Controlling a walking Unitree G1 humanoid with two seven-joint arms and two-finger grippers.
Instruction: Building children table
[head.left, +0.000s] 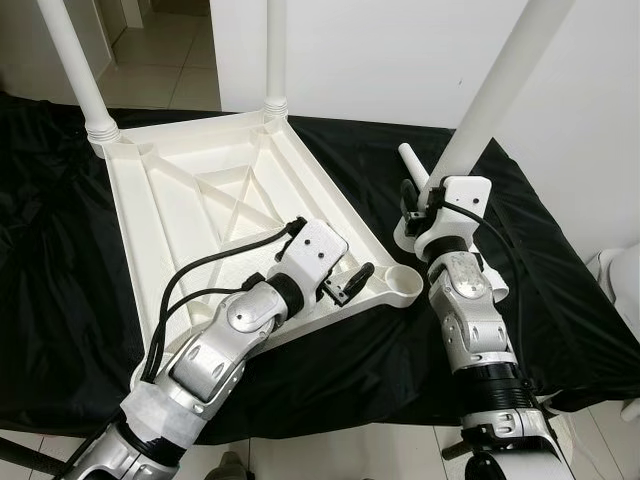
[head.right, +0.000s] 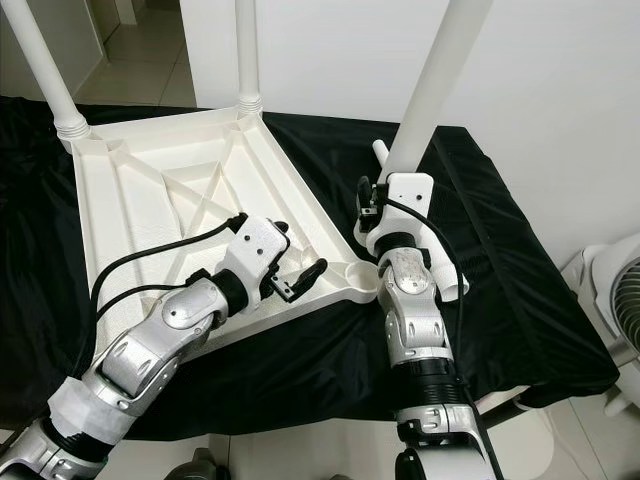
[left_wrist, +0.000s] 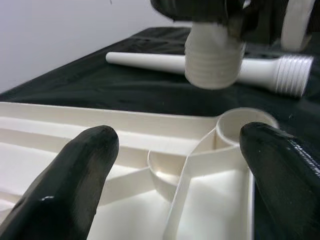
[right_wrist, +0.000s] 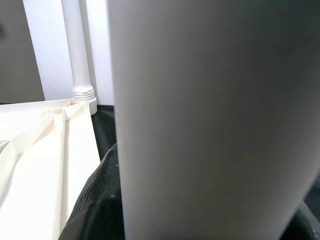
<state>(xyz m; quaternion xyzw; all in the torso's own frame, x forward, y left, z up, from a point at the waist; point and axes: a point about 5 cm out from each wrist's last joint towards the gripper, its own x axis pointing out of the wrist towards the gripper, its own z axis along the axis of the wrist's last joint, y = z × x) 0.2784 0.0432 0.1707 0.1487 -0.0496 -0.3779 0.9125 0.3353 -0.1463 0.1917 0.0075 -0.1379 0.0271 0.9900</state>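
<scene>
Tabletop (head.left: 200, 210) lies upside down on the black cloth (head.left: 560, 280). Our right gripper (head.left: 432, 205) has its fingers clenched around a leg (head.left: 490, 100), just beside the empty corner socket (head.left: 405, 283) for threading. Left gripper (head.left: 345, 283) moves above the tabletop near the socket, fingers released. Spare leg (left_wrist: 200, 64) lies beyond the socket.
</scene>
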